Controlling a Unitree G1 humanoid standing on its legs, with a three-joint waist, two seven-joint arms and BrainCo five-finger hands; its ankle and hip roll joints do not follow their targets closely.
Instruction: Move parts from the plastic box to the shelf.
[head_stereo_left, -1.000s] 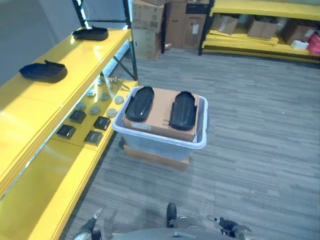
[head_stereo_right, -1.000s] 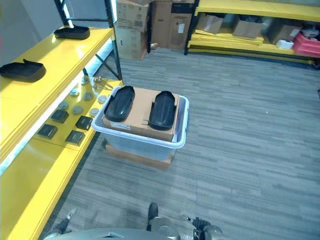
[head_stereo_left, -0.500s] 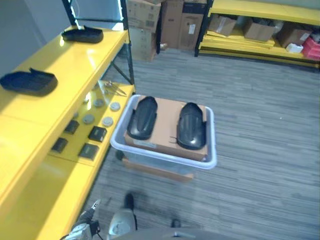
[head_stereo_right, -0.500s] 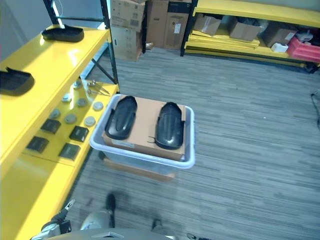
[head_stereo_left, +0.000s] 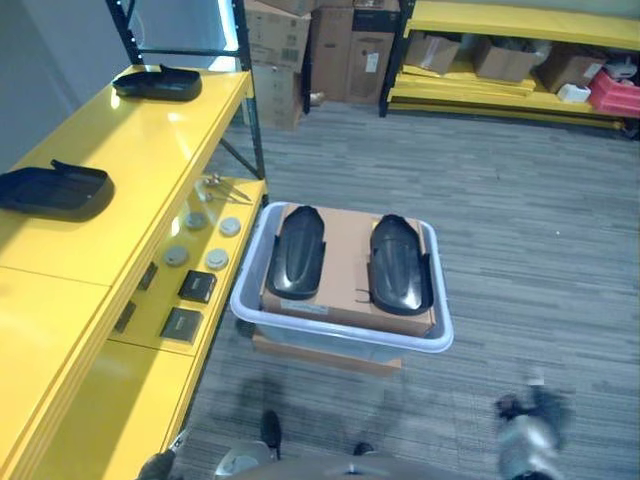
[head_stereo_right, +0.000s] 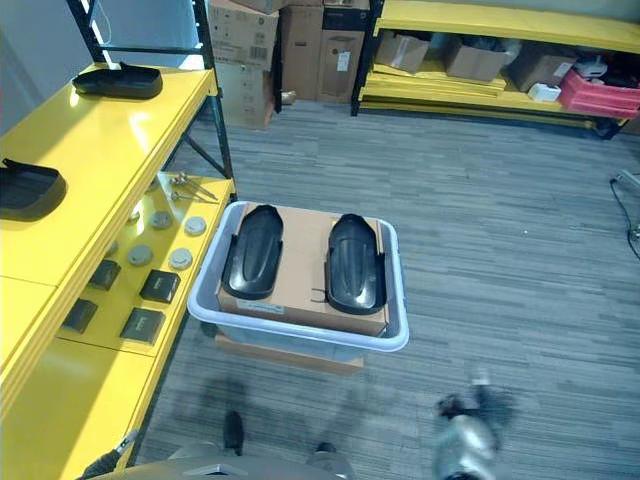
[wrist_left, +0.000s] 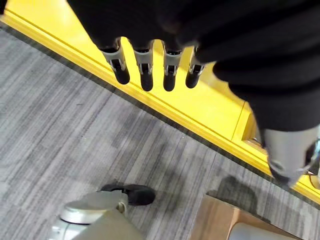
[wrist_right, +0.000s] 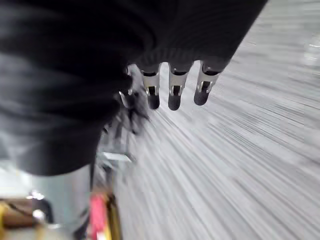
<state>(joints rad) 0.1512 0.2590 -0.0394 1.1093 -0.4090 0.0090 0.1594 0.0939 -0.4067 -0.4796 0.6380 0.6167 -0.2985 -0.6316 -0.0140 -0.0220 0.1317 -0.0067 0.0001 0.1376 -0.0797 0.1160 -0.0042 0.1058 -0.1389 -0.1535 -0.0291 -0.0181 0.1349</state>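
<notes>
Yellow shelf (head_stereo_left: 120, 150) on the left already carries two black parts (head_stereo_left: 52, 188), and two more black parts (head_stereo_left: 297, 252) lie side by side on cardboard in the plastic box (head_stereo_left: 345, 335) on the floor just beside it. The step in hand looks like the approach, best finished facing the box squarely before either hand reaches in. Left hand (wrist_left: 145, 70) and right hand (wrist_right: 172, 92) both hang with fingers straight and empty; the right arm is blurred, and the box's inside below the cardboard is hidden.

I can't read any text from here: the white label on the front edge of the cardboard (head_stereo_left: 345, 270) in the plastic box (head_stereo_left: 440, 330) and the print on the far cardboard boxes (head_stereo_right: 300, 40) are too small to read.
</notes>
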